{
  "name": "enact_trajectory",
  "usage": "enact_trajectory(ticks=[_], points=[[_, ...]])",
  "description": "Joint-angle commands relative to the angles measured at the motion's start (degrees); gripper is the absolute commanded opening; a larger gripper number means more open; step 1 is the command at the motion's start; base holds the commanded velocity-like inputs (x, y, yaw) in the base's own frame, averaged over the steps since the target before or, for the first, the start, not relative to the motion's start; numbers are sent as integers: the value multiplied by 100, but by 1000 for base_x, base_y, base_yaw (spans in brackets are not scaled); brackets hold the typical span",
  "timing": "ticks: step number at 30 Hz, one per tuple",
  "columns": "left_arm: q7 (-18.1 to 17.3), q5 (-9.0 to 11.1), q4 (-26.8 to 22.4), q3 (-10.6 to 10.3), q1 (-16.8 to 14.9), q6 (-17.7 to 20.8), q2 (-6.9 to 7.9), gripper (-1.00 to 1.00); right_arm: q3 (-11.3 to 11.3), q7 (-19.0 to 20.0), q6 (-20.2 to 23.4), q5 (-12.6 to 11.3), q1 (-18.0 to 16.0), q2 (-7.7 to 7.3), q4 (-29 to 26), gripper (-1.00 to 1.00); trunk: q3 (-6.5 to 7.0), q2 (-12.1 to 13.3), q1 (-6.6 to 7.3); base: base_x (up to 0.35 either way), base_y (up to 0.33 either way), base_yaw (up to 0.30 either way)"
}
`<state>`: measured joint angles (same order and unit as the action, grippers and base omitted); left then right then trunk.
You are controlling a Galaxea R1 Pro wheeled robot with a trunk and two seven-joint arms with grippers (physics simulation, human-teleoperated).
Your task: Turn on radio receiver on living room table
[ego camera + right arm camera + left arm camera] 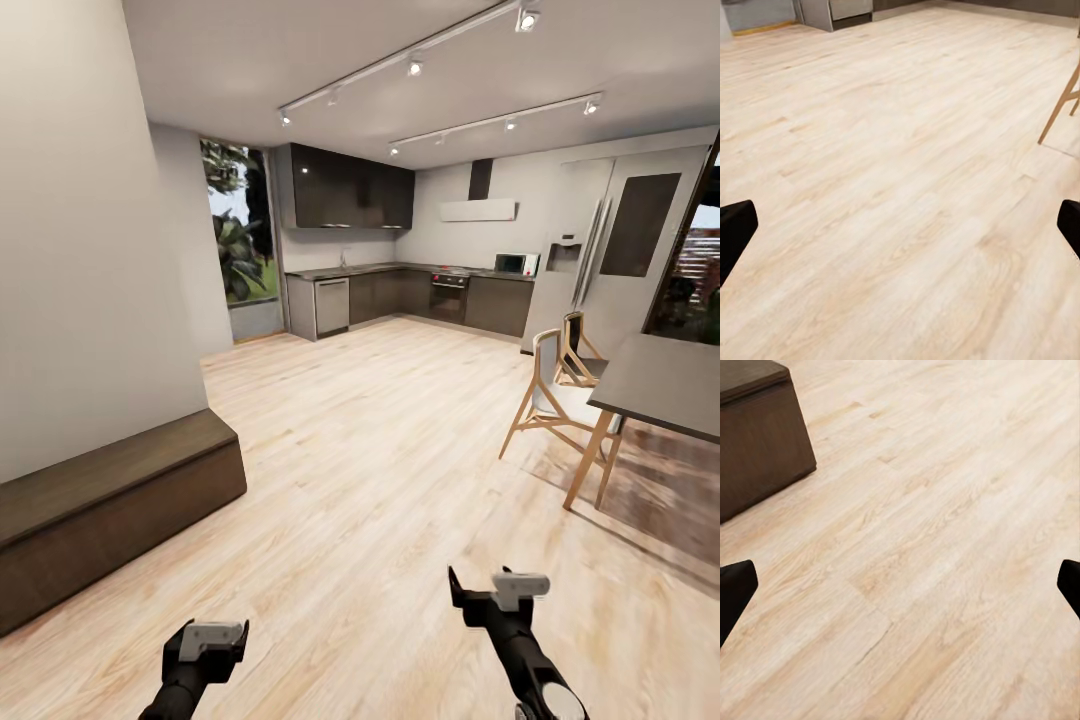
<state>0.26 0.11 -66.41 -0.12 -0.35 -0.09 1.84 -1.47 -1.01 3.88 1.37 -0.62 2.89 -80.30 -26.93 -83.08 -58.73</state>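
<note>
The radio receiver, its table and the living room are out of view. Low in the head view, my left gripper and right gripper hang over bare light wood floor. In the left wrist view the left gripper is open, its black fingertips wide apart with only floor between them. The right gripper stands the same way, open and holding nothing, fingertips at the picture's edges.
A dark wooden bench runs along the white wall at left. At right stand a tall wooden-legged dining table and wooden chairs; one wooden leg shows in the right wrist view. A dark kitchen counter and fridge lie ahead.
</note>
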Motion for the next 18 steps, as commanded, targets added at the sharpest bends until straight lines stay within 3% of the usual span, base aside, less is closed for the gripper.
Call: enact_trajectory(ticks=[1,6,18], points=[[0,-1,-6,-1,0,0,0,100,-8,3,2,4,0,0,-38,100,0,0,0,0,0,0],[-7,-14,-65,-6,0,0,23,100,-150,-3,8,7,0,-4,-211,100,0,0,0,0,0,0],[0,-3,-524,-14,4,0,40,100,-178,2,5,-5,5,-8,-207,100,0,0,0,0,0,0]])
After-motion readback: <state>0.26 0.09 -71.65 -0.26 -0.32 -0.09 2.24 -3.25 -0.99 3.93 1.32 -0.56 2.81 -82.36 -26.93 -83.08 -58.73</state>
